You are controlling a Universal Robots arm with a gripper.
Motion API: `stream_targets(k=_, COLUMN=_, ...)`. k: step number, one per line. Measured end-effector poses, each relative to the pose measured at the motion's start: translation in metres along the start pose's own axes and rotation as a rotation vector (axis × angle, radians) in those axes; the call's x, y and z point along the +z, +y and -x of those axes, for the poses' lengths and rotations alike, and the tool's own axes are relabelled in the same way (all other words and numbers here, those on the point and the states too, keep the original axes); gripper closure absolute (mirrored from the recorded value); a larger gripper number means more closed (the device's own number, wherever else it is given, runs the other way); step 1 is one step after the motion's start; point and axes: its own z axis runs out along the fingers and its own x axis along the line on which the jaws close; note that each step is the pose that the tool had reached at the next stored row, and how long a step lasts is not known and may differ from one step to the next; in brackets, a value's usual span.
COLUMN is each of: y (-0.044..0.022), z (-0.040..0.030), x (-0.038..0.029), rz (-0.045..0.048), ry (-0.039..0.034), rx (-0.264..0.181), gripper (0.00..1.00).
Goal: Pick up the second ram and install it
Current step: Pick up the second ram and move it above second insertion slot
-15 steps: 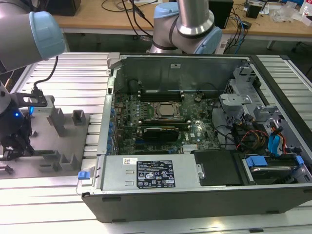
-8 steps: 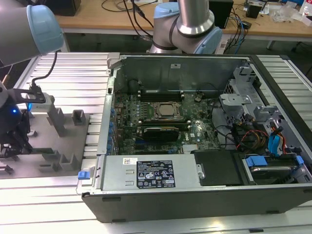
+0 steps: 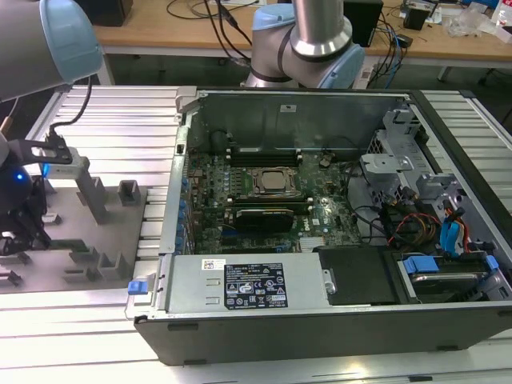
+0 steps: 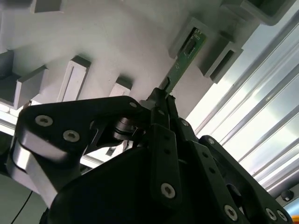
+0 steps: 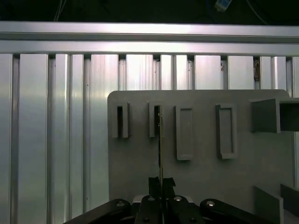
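Gripper (image 4: 161, 95) clamps the second ram (image 4: 184, 60) in the grey fixture (image 3: 104, 232), exterior view's left.
Any tilt could wedge it in its slot (image 4: 181, 33).

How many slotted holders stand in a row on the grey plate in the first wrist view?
4: two narrow holders, one with the second ram in it, and two wider holders; others may be hidden.
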Motion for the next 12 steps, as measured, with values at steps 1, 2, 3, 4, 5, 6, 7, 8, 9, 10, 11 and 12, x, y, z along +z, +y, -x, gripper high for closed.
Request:
stream_targets(k=1, y=0.0001, z=0.0001, x=-0.0022, rz=0.0, ry=0.0, rx=0.0, gripper=0.87)
stream_targets(k=2, y=0.0002, z=0.0003, x=-0.004, rz=-0.0001, ry=0.0, rx=0.0, gripper=0.87)
stream_targets(k=3, y=0.0003, z=0.0004, x=-0.0064, rz=0.0, ry=0.0, rx=0.0, gripper=0.87)
stream_targets(k=4, y=0.0003, z=0.0005, x=-0.0077, rz=-0.0001, ry=0.0, rx=0.0, gripper=0.87)
stream_targets(k=5, y=0.0004, z=0.0006, x=-0.0094, rz=0.0, ry=0.0, rx=0.0, gripper=0.87)
stream_targets(k=6, y=0.0005, z=0.0007, x=-0.011, rz=0.0, ry=0.0, rx=0.0, gripper=0.87)
stream_targets(k=7, y=0.0005, z=0.0008, x=-0.0123, rz=0.0, ry=0.0, rx=0.0, gripper=0.87)
stream_targets(k=8, y=0.0006, z=0.001, x=-0.0137, rz=-0.0001, ry=-0.0001, rx=0.0, gripper=0.87)
stream_targets(k=9, y=0.0007, z=0.0011, x=-0.0151, rz=0.0, ry=0.0, rx=0.0, gripper=0.87)
stream_targets(k=10, y=0.0007, z=0.0013, x=-0.0174, rz=-0.0001, ry=-0.0001, rx=0.0, gripper=0.87)
stream_targets(k=11, y=0.0008, z=0.0014, x=-0.0188, rz=0.0, ry=0.0, rx=0.0, gripper=0.87)
stream_targets(k=12, y=0.0009, z=0.0015, x=-0.0203, rz=-0.0001, ry=0.0, rx=0.0, gripper=0.87)
